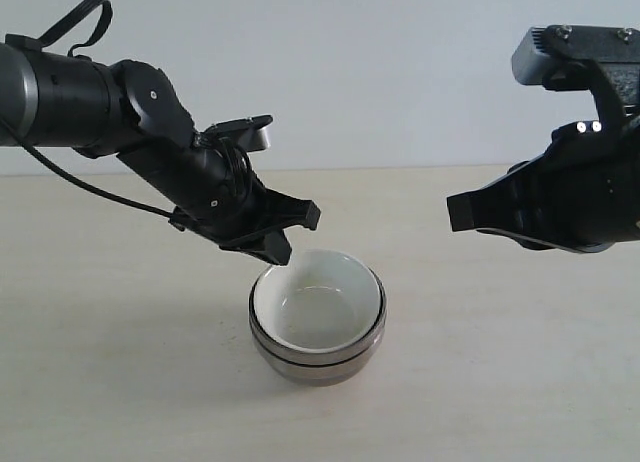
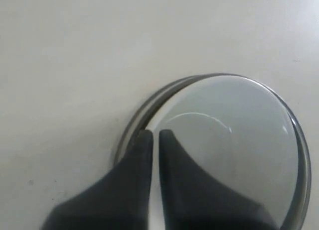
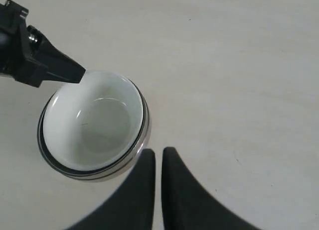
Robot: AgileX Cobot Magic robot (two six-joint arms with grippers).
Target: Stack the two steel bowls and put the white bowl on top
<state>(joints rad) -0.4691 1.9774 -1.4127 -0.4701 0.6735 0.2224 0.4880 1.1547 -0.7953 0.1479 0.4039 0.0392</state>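
The white bowl (image 1: 320,300) sits nested in the two stacked steel bowls (image 1: 316,364) at the middle of the table. Only the steel rims and the lower outside show below it. My left gripper (image 1: 283,248) hangs shut just over the white bowl's left rim, with nothing between its fingers. The left wrist view shows that gripper (image 2: 154,133) at the rim of the white bowl (image 2: 234,140), with the steel rims (image 2: 143,112) outside it. My right gripper (image 1: 462,212) is shut and empty, raised to the right of the stack. In its own view the right gripper (image 3: 158,151) is beside the white bowl (image 3: 94,125).
The pale wooden table (image 1: 520,382) runs all round the stack, and a plain light wall stands behind it. The left arm's fingertip (image 3: 79,73) shows in the right wrist view over the far rim of the bowl.
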